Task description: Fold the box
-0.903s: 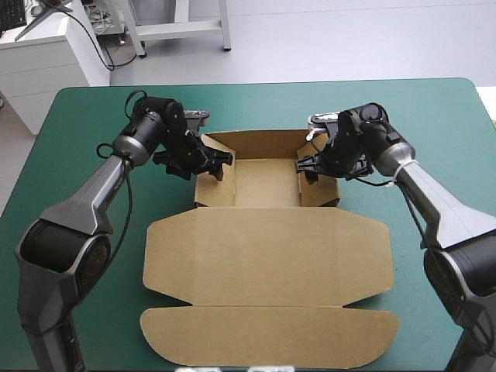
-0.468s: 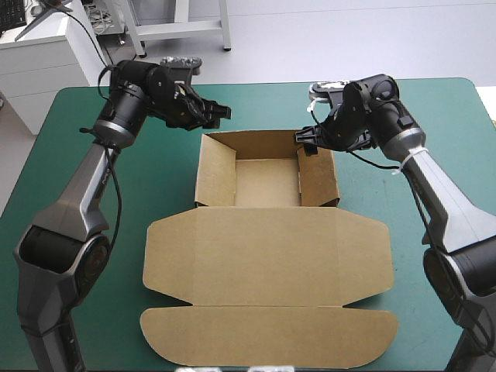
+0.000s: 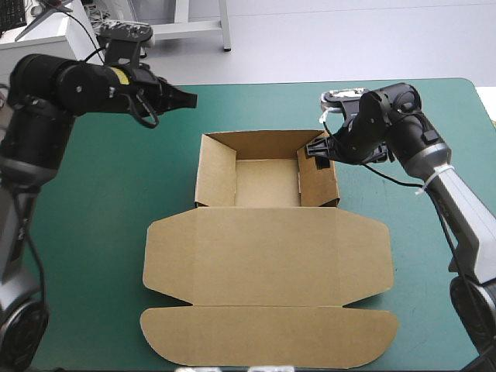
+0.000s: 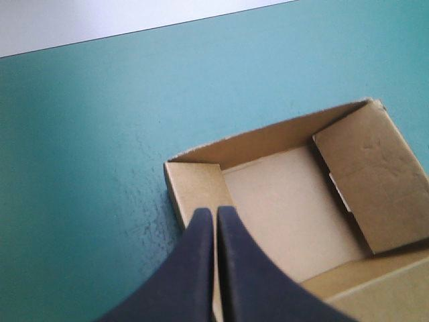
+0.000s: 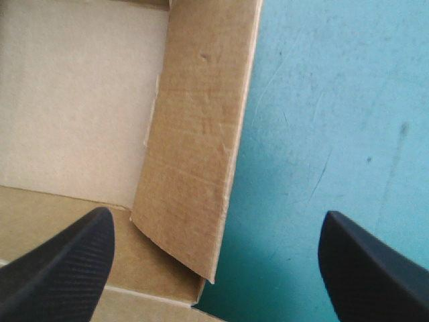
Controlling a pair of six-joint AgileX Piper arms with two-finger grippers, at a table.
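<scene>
1. The teal-green tabletop (image 3: 93,232) is taken up mostly by the brown box (image 3: 267,256), walls raised, lid laid flat.
2. The left end effector (image 3: 186,99) is seen clenched, with the box ahead of it.
3. The right end effector (image 3: 314,147) is held released, with the box's side wall between its fingers.

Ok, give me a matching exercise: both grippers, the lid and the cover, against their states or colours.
1. left gripper
2. right gripper
3. lid
4. cover

A. teal-green
B. open, at the box's right wall
C. lying flat
D. shut, apart from the box

Pairs: 1-D, 2-B, 3-C, 4-A
</scene>
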